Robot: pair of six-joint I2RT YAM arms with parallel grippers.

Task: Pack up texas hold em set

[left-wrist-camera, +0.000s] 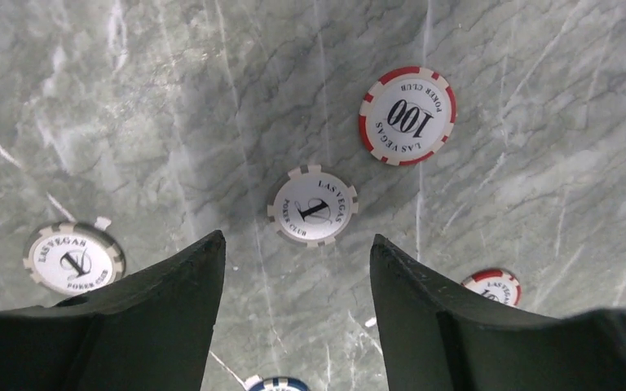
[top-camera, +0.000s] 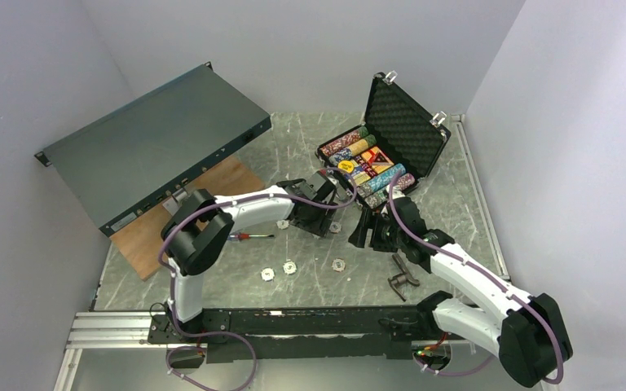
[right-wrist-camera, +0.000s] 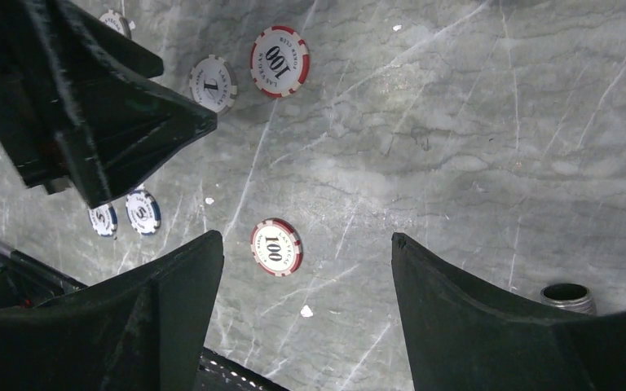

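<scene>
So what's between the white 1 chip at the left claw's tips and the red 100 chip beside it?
Nothing: the left wrist view shows only bare marble table between the white 1 chip and the red 100 chip.

At 6 o'clock, right gripper [right-wrist-camera: 306, 238], jaws spread, red 100 chip [right-wrist-camera: 276, 247] flat on marble table [right-wrist-camera: 473, 147] between them. At 11 o'clock, second red 100 chip [right-wrist-camera: 279, 50] beside white 1 chip [right-wrist-camera: 213, 84].

It looked like a robotics lab test cell. Plain pale walls [top-camera: 310, 49] boxed in a marble-patterned table [top-camera: 310, 134]. The left arm [top-camera: 244, 208] and right arm [top-camera: 473, 281] were bolted to an aluminium rail [top-camera: 114, 330] along the bottom of the frame. At upper left, a rack-mount equipment chassis [top-camera: 155, 147] leaned over a wooden board [top-camera: 171, 236].
</scene>
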